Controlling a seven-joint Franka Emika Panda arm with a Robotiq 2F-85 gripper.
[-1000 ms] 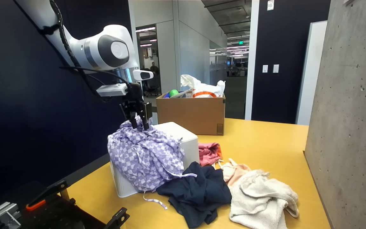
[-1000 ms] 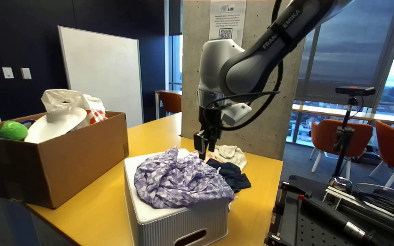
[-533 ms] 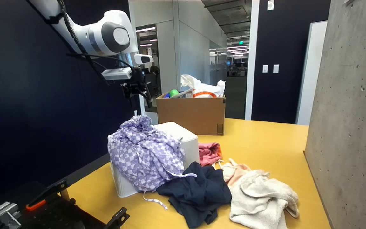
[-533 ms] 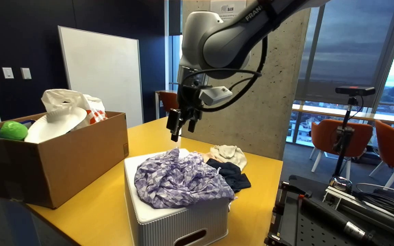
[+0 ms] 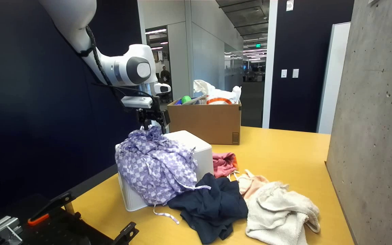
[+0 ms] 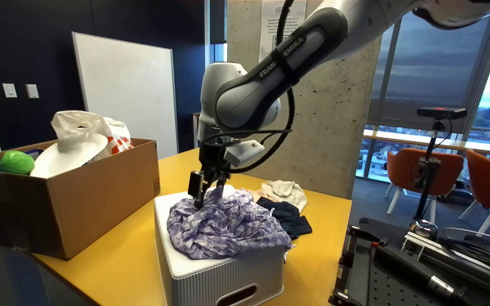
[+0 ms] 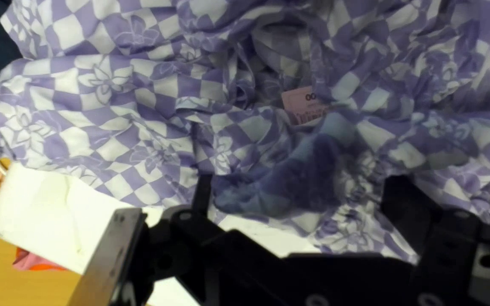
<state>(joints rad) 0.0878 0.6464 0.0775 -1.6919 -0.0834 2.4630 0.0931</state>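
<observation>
The gripper [image 6: 209, 196] is spread wide, with nothing squeezed. The purple checked cloth [image 5: 158, 166] seems soft and light; it is best pinched at the raised bunch [image 7: 283, 187].

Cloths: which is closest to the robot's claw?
The purple checked cloth on the white box: its fold stands inside the gripper. The navy cloth, pink cloth, peach cloth and cream cloth lie farther off.
</observation>
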